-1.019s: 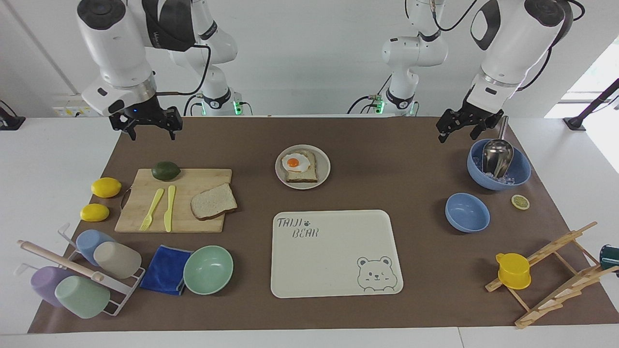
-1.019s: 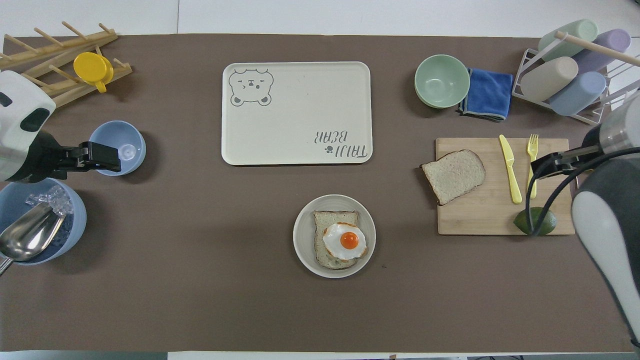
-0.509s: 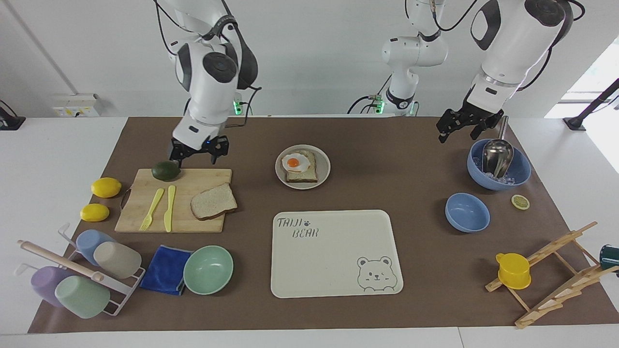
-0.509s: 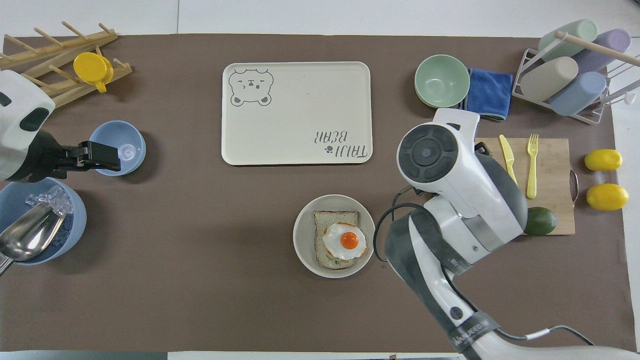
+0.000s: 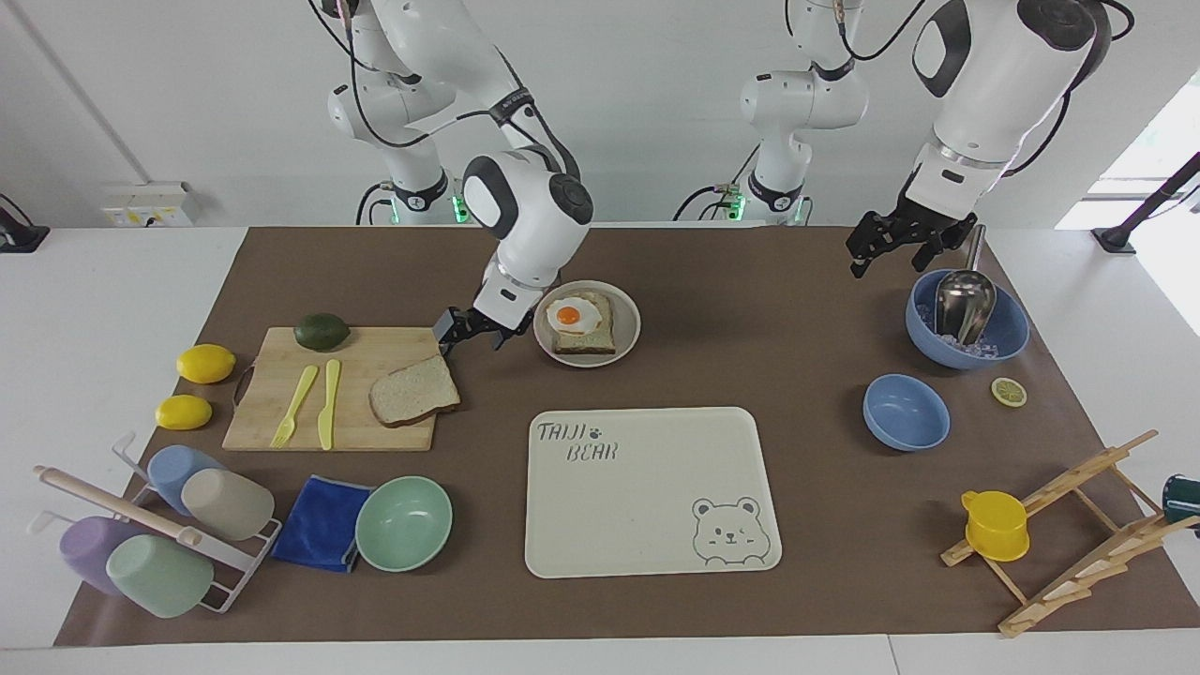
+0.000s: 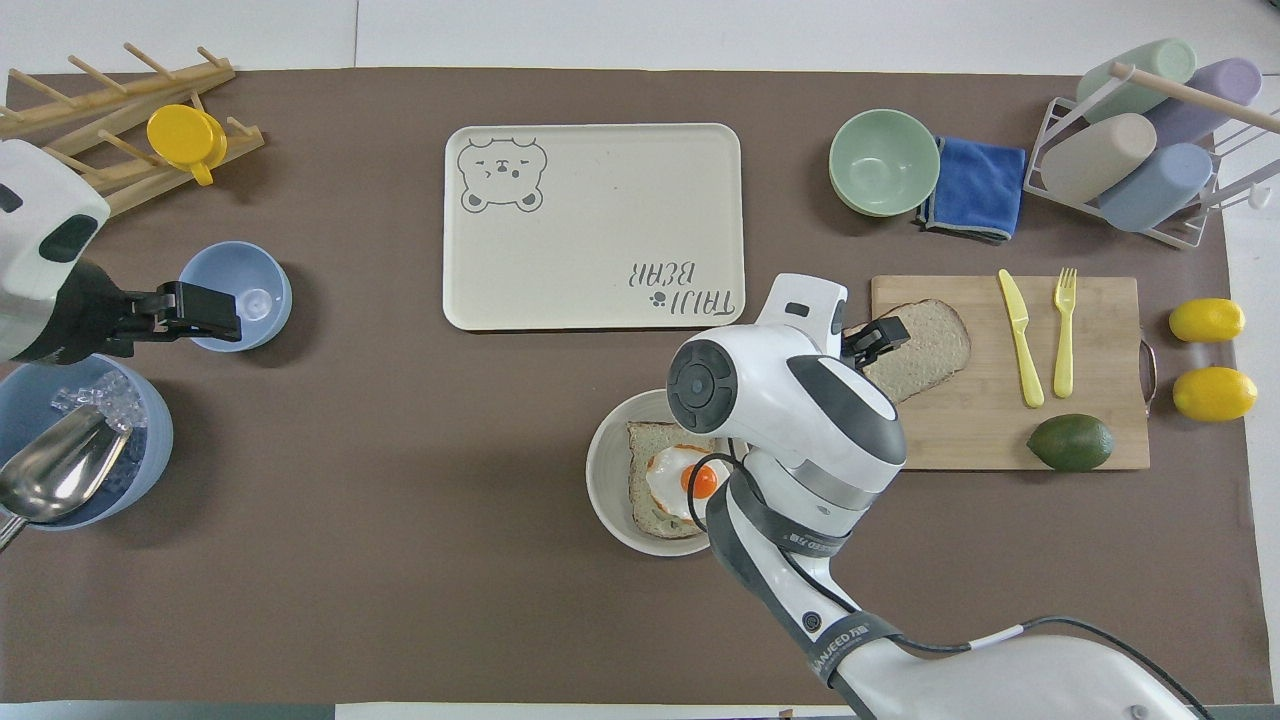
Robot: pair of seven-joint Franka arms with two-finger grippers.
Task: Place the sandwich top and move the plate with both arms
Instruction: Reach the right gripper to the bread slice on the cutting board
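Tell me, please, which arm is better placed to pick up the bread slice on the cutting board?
Right: the right gripper hangs beside the sandwich top, while the left gripper waits near the ice bowl.

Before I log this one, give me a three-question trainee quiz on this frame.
1. True or false: the sandwich top is already on the egg.
2. What does the sandwich top lie on? A plate; B cutting board; C tray.
3. Fill in: the right claw is over the board's corner toward the ____.

Key: 1 false. 2 B. 3 plate. The left claw waits over the table beside the ice bowl.
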